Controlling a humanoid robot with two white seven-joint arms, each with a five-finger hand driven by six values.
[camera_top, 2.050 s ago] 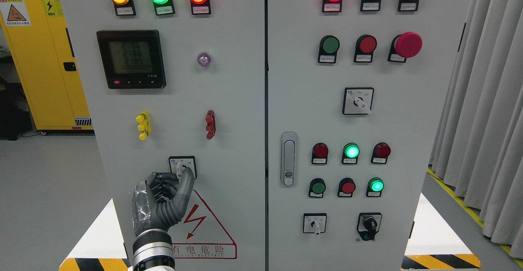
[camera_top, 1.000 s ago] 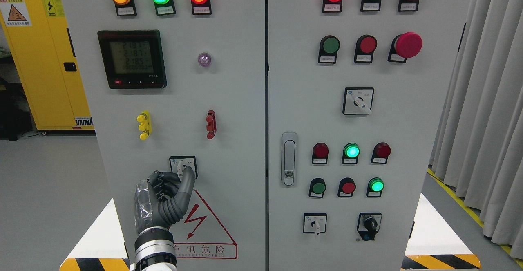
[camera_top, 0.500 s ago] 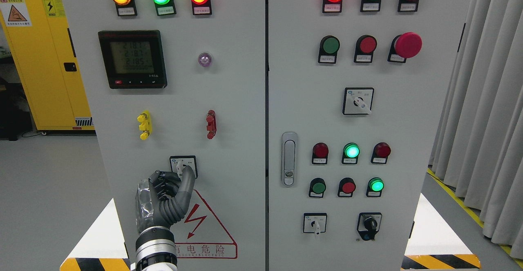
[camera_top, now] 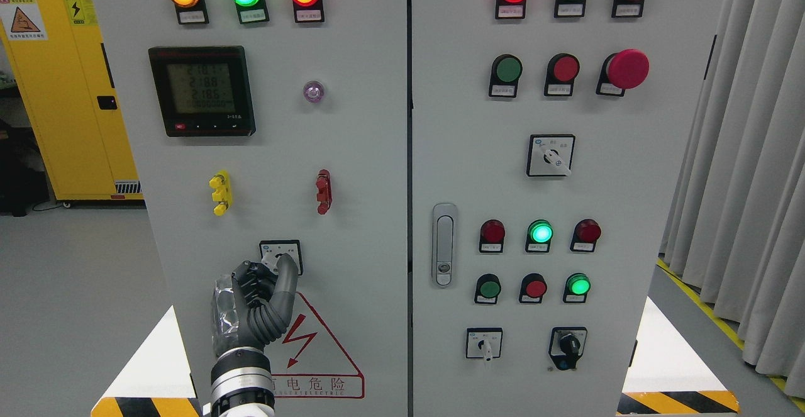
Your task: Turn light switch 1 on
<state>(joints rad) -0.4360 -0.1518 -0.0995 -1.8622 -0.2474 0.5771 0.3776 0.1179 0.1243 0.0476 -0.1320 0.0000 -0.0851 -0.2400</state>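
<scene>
Left robot hand [camera_top: 255, 300]: raised from the lower left edge, fingers curled, thumb and forefinger pinched on the lever of the rotary switch [camera_top: 281, 256], low on the left cabinet door [camera_top: 352, 153]; grip placed so, presumably, to twist the lever round to its on position. Lever tilted up-left between the fingertips.
Yellow cabinet [camera_top: 63, 90]: far left, behind the panel, warning stickers on front.
Digital meter [camera_top: 202, 90]: upper left door, display lit.
Yellow handle [camera_top: 221, 192], red handle [camera_top: 323, 191]: side by side, mid-door, above the switch.
Hazard triangle [camera_top: 314, 354]: just below the switch, partly hidden by the wrist.
Door latch [camera_top: 444, 244]: right door, left edge.
Right door selector switch [camera_top: 550, 155]: untouched.
Right robot hand: out of view.
</scene>
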